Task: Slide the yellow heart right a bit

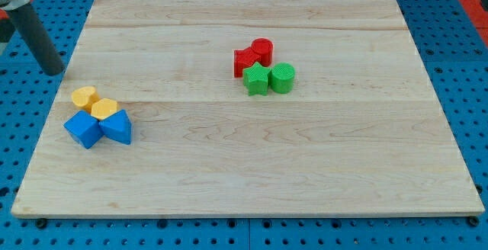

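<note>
Yellow heart (84,96) sits near the bench's (305,166) left edge, touching the other yellow block (104,108), while my tip (55,73), a bare rod holding nothing, moves just beyond that edge, seemingly ready to push rightward.

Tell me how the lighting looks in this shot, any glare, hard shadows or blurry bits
In the camera view, light is even and soft with no glare on the wooden board; the blue blocks and the red and green cluster cast only faint shadows; the blocks look sharp, while my tip, off the board's left edge, looks slightly soft.
</note>
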Controlling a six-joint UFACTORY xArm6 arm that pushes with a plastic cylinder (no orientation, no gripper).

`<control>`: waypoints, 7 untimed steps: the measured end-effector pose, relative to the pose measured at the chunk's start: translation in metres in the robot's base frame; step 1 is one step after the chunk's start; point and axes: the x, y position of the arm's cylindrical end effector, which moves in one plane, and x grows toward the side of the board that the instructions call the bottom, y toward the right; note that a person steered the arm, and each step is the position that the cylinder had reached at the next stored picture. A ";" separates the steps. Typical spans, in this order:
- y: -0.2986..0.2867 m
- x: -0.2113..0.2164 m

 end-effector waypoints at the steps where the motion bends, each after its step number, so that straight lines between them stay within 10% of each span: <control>1: 0.000 0.017; 3: 0.024 0.091; 7: 0.070 0.068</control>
